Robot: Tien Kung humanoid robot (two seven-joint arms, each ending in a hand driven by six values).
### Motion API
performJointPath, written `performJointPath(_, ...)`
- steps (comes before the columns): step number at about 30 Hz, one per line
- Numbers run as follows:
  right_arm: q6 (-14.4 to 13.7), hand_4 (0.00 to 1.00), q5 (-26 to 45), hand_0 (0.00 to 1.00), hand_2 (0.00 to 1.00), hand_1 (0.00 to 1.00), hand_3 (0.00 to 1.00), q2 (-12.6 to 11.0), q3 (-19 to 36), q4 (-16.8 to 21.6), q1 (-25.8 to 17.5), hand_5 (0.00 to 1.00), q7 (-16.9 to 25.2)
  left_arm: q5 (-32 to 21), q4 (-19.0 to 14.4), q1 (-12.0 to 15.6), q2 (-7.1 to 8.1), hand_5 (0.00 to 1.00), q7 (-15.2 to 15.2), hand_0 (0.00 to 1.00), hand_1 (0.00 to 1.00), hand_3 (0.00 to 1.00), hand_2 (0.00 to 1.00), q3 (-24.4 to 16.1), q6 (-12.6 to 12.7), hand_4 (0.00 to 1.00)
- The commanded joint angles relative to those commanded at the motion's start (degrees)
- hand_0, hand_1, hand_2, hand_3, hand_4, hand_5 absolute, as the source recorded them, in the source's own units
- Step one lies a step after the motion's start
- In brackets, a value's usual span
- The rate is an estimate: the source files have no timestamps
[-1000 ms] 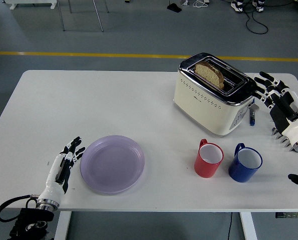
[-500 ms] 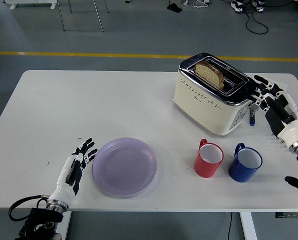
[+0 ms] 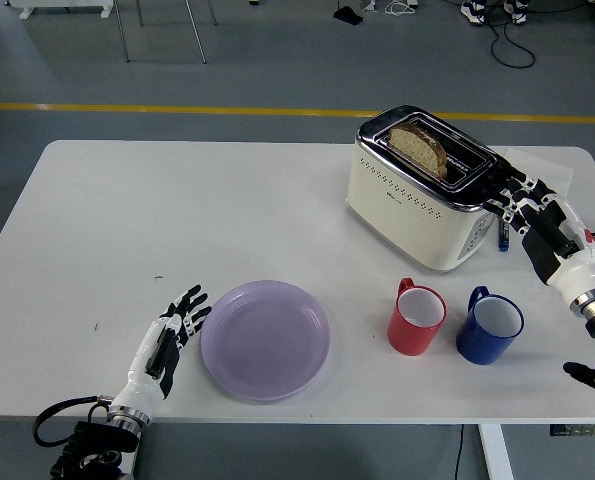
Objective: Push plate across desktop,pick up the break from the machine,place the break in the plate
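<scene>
At the table's near edge the left hand (image 3: 167,340) touches the purple plate (image 3: 265,340) with straight open fingers, while the right hand (image 3: 539,215) reaches with spread fingers to the toaster (image 3: 427,200) holding bread (image 3: 418,146)

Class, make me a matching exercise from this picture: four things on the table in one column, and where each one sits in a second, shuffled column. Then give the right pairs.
Things:
1. bread
2. plate
3. red mug
4. blue mug

Places:
A. nearest the table's right end
B. in the toaster slot
C. beside the left hand
D. between the plate and the other mug

Pairs: 1-B, 2-C, 3-D, 4-A
</scene>
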Motion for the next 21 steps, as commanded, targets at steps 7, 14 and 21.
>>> performJointPath(7,-0.01,0.516,0.01,0.802,0.778,0.753,0.784,0.08,0.05,0.03,-0.12,0.456,0.02,-1.13,0.17,-0.47,-0.09,0.998,0.01,0.789,0.841,0.911,0.936,1.44,-0.77,0.575)
performJointPath(14,-0.04,0.516,-0.01,0.802,0.778,0.753,0.784,0.12,0.01,0.01,-0.06,0.455,0.00,-1.59,0.30,-1.43,0.07,0.998,0.32,0.790,0.838,0.910,0.936,3.09,-1.71,0.575)
performJointPath(21,-0.04,0.516,-0.02,0.801,0.778,0.753,0.784,0.27,-0.11,-0.04,0.00,0.456,-0.01,-1.27,0.09,-2.39,0.10,0.998,0.56,0.791,0.831,0.906,0.926,4.26,-2.45,0.574)
